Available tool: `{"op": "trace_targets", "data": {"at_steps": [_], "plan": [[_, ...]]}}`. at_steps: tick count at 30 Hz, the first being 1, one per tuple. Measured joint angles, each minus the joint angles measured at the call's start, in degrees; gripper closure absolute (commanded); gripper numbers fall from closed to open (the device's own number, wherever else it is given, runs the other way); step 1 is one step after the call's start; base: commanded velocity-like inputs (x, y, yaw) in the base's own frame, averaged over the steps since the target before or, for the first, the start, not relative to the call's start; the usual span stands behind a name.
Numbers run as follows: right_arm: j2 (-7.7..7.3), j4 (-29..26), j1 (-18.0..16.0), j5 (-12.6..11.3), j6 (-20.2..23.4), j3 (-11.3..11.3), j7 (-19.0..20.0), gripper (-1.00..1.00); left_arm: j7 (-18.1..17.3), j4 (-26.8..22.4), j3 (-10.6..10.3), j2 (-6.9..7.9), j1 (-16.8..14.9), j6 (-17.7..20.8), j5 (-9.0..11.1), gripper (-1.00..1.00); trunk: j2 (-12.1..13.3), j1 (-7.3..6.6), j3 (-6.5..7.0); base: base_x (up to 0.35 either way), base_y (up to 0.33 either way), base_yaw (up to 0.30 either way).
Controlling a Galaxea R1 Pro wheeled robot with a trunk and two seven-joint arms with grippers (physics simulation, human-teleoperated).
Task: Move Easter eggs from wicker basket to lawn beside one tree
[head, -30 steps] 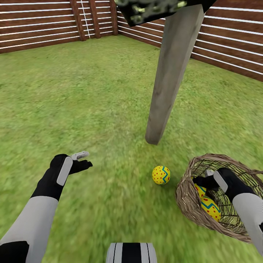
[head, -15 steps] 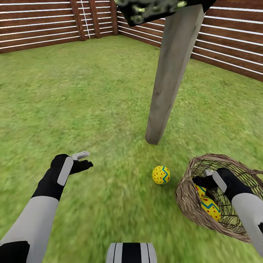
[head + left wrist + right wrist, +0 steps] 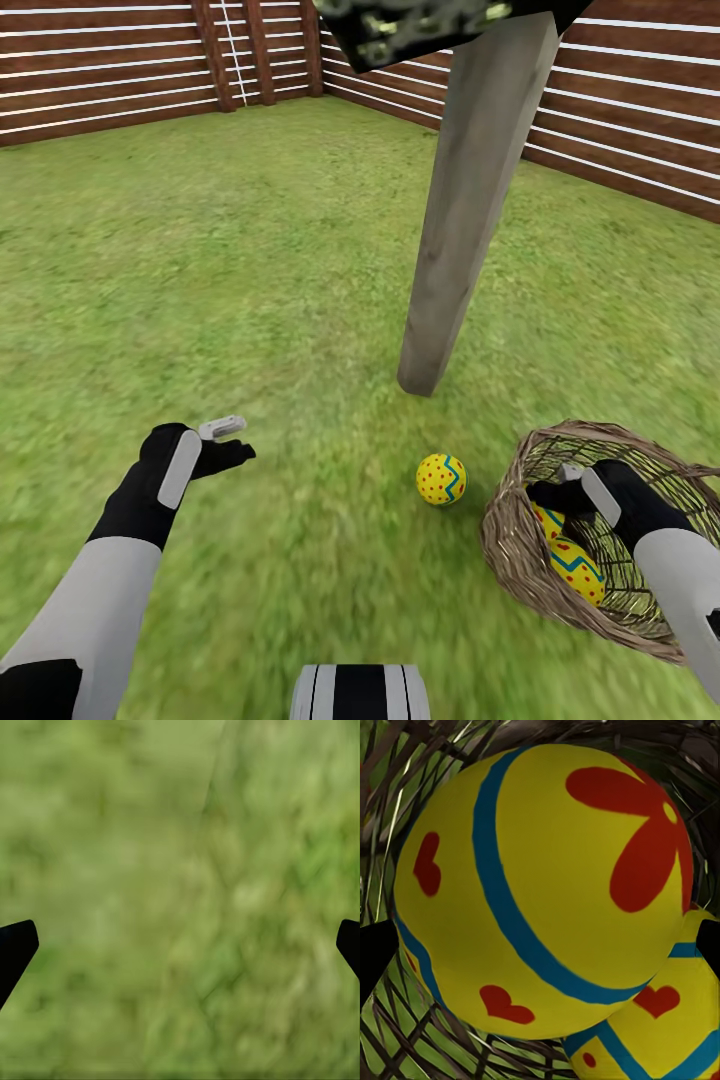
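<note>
One egg (image 3: 441, 479) lies on the lawn (image 3: 250, 270), a little short of the foot of the tree (image 3: 470, 200) and just left of the basket (image 3: 520, 560). Two more eggs sit inside the basket, one (image 3: 546, 520) resting partly over the other (image 3: 578, 570).

In the right wrist view the upper egg (image 3: 540, 892) looms large, yellow with a blue band, red hearts and a red flower mark, and the second egg (image 3: 660, 1035) touches it lower down, both ringed by the basket's weave (image 3: 405, 1042).

The right claw (image 3: 556, 492) reaches down into the basket, right at the upper egg. Its dark fingertips (image 3: 375, 952) show at either edge of the wrist view, spread wide on both sides of the egg; whether they touch it cannot be told.

The left claw (image 3: 228, 440) hovers over bare grass, well apart from the eggs, with its fingertips (image 3: 15, 949) parted wide and nothing between them but blurred lawn (image 3: 180, 900).

Behind the tree a brown slatted fence (image 3: 100, 60) rings the garden. Dark leaf clumps (image 3: 420, 25) hang at the top of the trunk.
</note>
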Motion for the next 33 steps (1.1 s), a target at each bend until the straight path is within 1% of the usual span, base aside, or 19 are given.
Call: {"op": "trace_targets", "data": {"at_steps": [11,15,18,19,21,23,26,27,29,31,33], "plan": [[0.0,1.24,0.0,0.09,-2.24,0.05,-0.13,-1.0,0.0,0.32,0.0,-0.01,0.0,0.0,0.0,-1.0,0.0,0.0,0.0,0.0,0.0,0.0],[0.0,1.93,0.0,0.21,-4.62,0.07,-0.09,-1.0,0.0,0.33,0.0,-0.03,0.0,0.0,0.01,-1.0,0.0,0.0,0.0,0.0,0.0,0.0],[0.04,3.46,0.0,0.89,-6.1,0.07,-0.13,-1.0,0.0,0.33,0.0,-0.03,0.0,0.0,0.05,-1.0,0.0,0.0,0.0,0.0,0.0,0.0],[0.06,4.12,0.0,1.71,-7.12,0.07,-0.12,-1.0,0.0,0.33,0.0,-0.04,0.0,0.0,0.07,-1.0,0.0,0.0,0.0,0.0,0.0,0.0],[0.1,4.66,-0.04,1.93,-8.87,-0.07,0.01,-1.0,-0.01,0.35,0.0,-0.04,0.0,-0.01,0.07,-1.0,-0.03,0.05,-0.43,0.0,0.0,0.0],[0.09,4.87,-0.01,3.49,-9.42,0.05,-0.03,-1.0,0.0,0.34,0.0,-0.04,0.0,0.0,0.08,-1.0,-0.03,0.05,-0.44,0.0,0.0,0.0],[0.13,4.93,-0.01,3.58,-9.59,0.12,-0.02,-1.0,0.0,0.34,0.0,-0.04,0.0,0.0,0.08,-1.0,-0.03,0.05,-0.44,0.0,0.0,0.0],[0.19,4.97,0.0,3.62,-9.6,0.12,-0.02,1.0,0.0,0.34,0.0,-0.05,0.0,0.0,0.08,-1.0,-0.03,0.05,-0.44,0.0,0.0,0.0],[0.31,5.04,-0.01,3.84,-9.62,0.13,0.02,1.0,0.0,0.34,0.0,-0.1,0.0,0.0,0.09,-1.0,-0.03,0.05,-0.44,0.0,0.0,0.0],[0.85,5.04,-0.04,4.6,-9.62,0.1,0.01,1.0,0.0,0.38,0.0,-0.11,0.01,0.01,0.09,-1.0,-0.03,0.04,-0.44,0.0,0.0,0.0],[1.1,5.03,-0.05,4.37,-9.66,0.04,0.04,1.0,0.0,0.4,0.0,-0.11,0.0,0.0,0.08,-1.0,-0.03,0.04,-0.44,0.0,0.0,0.0]]}}
